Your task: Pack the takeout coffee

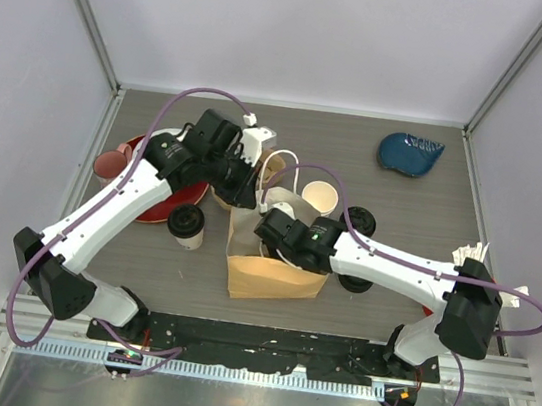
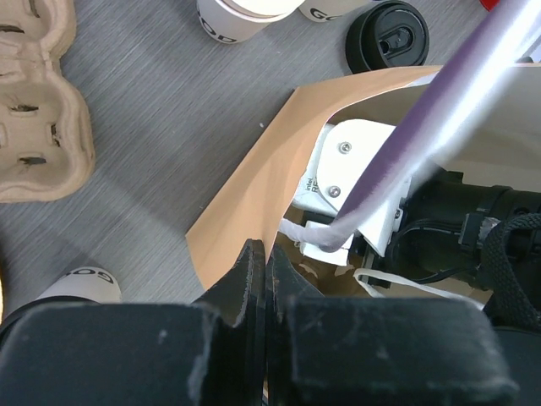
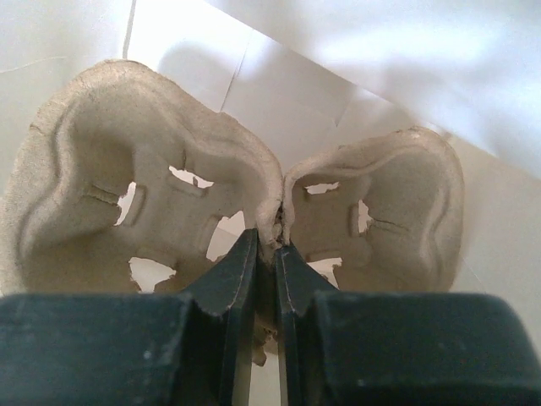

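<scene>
1. Bottom centre of the top view: the brown paper bag stands open on the grey table, just ahead of both arm bases.
2. Inside the bag goes the right gripper, its jaws clamped on the centre ridge of a pulp cup carrier, with creased white paper behind it.
3. At the bag's upper-left corner is the left gripper, its fingers pressed tight together on the bag's rim.
4. The takeout coffee is outside the bag. One lidded cup stands upright just left of the bag, and a loose black lid lies just right of the bag's far corner.
5. Farther up, an open white cup stands beyond the bag.
6. At mid-left, a red plate sits under the left arm.
7. At the upper right, a blue dish sits well apart from everything.
</scene>
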Robot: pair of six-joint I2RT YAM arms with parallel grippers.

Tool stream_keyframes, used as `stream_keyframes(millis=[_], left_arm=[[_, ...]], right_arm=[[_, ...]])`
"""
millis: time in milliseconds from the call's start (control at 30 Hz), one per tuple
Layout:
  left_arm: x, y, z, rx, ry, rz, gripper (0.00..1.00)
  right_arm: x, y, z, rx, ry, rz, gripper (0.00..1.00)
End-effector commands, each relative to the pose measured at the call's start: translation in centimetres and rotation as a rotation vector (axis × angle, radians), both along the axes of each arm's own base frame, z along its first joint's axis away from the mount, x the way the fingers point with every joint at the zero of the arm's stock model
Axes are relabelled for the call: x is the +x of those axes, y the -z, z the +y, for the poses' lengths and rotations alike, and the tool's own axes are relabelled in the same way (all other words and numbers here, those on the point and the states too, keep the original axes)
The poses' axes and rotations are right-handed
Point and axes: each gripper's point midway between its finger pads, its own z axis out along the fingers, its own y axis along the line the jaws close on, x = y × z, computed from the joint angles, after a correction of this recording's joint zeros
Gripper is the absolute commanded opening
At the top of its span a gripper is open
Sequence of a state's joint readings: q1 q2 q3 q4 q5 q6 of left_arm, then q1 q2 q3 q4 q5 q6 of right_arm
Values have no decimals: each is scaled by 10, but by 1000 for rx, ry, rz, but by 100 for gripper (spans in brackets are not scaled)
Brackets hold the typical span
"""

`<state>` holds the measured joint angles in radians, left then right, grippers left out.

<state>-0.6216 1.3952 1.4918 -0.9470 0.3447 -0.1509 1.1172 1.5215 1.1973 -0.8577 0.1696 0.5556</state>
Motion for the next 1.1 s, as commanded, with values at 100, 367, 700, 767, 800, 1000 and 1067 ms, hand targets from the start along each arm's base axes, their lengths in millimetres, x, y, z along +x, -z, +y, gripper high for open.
stream_keyframes(millis=[100,367,700,767,800,1000,1067], left_arm=[[2,-25,-1,-53,22,-103,0],[5,-42,2,-51,27,-152,0],[4,-31,-8,-117,-53,-65,0],[3,-32,-10,-125,-52,-61,0],[5,-32,-10,-120,-56,-65,0],[17,-30,1,-65,-110,-129,0],[20,-30,4,-51,-126,-145,0]], right_arm=[[-10,3,-8,-14,13,48,1],[-13,6,-2,51,1,74,1],[-2,13,-8,-118,59,58,1],[-3,18,-4,-124,66,73,1],[-4,19,-4,-130,75,84,1],[-12,22,-15,-172,112,115,1],[-14,21,-20,-191,125,120,1]])
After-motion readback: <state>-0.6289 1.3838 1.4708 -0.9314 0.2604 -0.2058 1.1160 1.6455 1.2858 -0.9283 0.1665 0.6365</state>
